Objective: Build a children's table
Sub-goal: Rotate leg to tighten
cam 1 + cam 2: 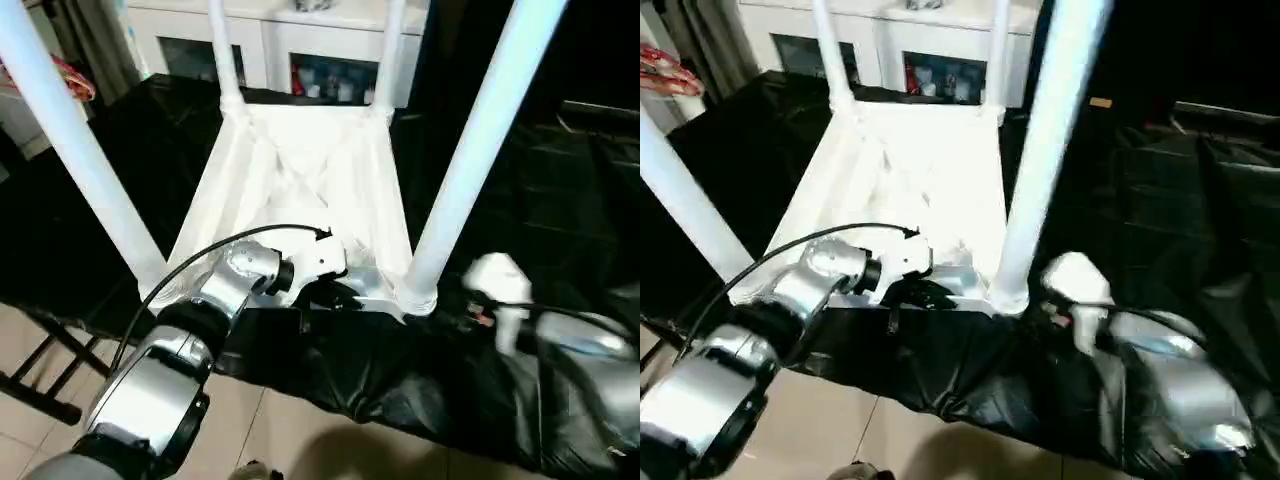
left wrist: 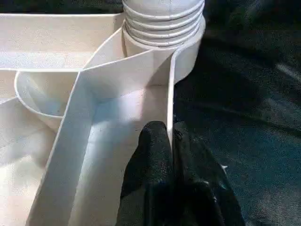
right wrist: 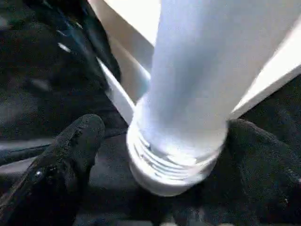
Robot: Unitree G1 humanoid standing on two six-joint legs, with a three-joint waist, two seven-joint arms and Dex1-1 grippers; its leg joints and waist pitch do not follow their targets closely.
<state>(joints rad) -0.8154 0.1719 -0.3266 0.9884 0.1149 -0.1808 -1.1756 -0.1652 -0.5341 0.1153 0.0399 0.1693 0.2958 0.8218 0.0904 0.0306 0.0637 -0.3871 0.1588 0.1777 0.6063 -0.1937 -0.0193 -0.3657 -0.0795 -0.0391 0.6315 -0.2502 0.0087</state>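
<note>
I see a white table [image 1: 300, 180] on a black cover [image 1: 560, 200] (glossy), black fingers [image 2: 155, 160], silver forearms [image 1: 160, 390].

We see the children's table [image 1: 300, 180] upside down on the black-covered desk [image 1: 560, 200], four white legs up. Our left end effector [image 1: 325, 296] sits at its near rim, just left of the near-right leg [image 1: 470, 150]. Right end effector [image 1: 478, 300] just right of that leg's base. White cabinet [image 1: 300, 45] beyond.
</note>
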